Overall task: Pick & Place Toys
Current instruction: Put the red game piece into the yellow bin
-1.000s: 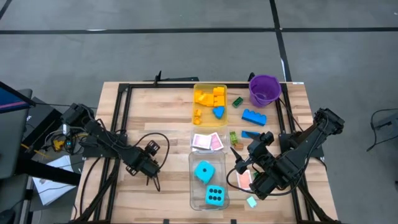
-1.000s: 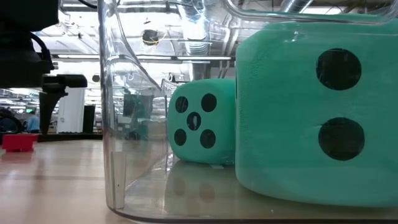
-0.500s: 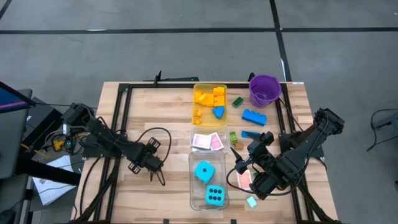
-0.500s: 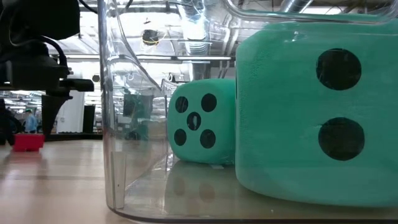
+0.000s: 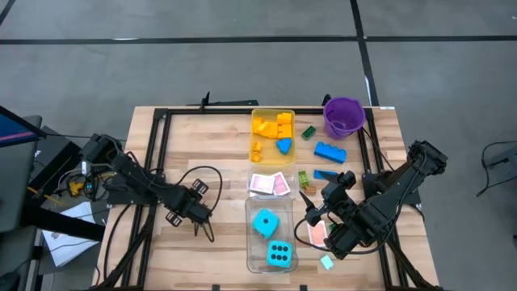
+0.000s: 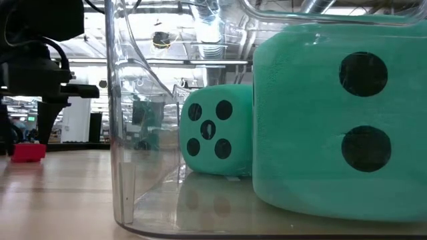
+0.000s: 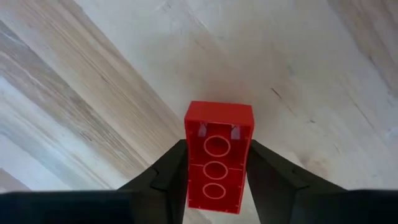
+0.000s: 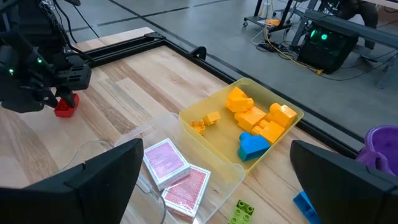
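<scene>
A red brick (image 7: pixel 217 155) lies on the wooden table (image 5: pixel 218 145) at its left near part, hollow underside up. My left gripper (image 5: pixel 202 229) stands over it, pointing down, fingers against its two long sides; the right wrist view shows the brick (image 8: pixel 64 106) under that gripper (image 8: pixel 59 93). My right gripper (image 8: pixel 214 180) hangs open above the table's right near part (image 5: pixel 308 208), holding nothing. Two cyan dice (image 5: pixel 265 222) (image 5: pixel 279 255) sit in a clear tray (image 5: pixel 251 242). Pink-backed cards (image 5: pixel 269 184) lie beyond it. My left gripper pinches the red brick's two long sides (image 7: pixel 188 163) between its two fingers (image 7: pixel 166 174). The fingers come from above, pointing down, and lie across the brick. The brick (image 6: pixel 28 152) rests flat on the table.
A yellow-tinted tray (image 5: pixel 252 121) with yellow bricks and a blue piece stands at the far middle. The purple bucket (image 5: pixel 343 117) is at the far right, with a blue brick (image 5: pixel 329 151) and green bricks (image 5: pixel 308 132) (image 5: pixel 303 178) near it. Black frame rails (image 5: pixel 155 153) run along the table's sides.
My left gripper's fingers have closed in on the red brick from both sides. The brick stays on the table.
</scene>
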### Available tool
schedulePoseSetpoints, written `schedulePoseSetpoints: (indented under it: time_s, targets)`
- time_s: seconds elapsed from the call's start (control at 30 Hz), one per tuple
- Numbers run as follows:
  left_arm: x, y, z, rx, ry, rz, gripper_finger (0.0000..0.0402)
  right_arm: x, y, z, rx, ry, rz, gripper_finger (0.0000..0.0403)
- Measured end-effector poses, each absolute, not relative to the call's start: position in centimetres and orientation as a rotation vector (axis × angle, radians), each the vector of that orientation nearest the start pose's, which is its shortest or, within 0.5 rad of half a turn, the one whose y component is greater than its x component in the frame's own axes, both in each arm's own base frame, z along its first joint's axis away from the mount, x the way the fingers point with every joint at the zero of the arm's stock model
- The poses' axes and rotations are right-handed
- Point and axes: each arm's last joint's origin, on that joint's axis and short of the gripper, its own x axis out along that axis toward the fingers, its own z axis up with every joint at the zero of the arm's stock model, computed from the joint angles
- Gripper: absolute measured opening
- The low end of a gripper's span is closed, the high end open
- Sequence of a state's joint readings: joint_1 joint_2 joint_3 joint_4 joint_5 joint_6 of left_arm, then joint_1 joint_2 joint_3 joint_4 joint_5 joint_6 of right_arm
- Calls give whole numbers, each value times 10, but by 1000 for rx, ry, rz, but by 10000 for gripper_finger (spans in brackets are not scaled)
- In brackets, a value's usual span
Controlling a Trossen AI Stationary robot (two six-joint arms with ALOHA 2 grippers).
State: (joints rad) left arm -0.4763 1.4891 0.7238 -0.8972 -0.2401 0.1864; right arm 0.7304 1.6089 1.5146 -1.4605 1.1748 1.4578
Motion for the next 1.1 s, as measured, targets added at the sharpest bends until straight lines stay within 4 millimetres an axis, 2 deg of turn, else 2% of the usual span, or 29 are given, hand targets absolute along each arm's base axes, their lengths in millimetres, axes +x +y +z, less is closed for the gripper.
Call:
schedulePoseSetpoints:
  time_s: [0.17,0.37,0.57,0.87,1.1]
  targets:
    - [193,-90,147,726,1508,-269,132,227,168,325,76,411,-803,398]
    - [212,-86,154,552,1349,-160,133,227,167,325,76,411,-803,398]
    - [218,-78,175,459,1190,-104,133,227,167,325,76,411,-803,398]
    - [221,-57,218,327,891,21,133,227,167,325,76,411,-803,398]
    - [220,-47,231,290,813,59,129,227,167,325,75,412,-803,398]
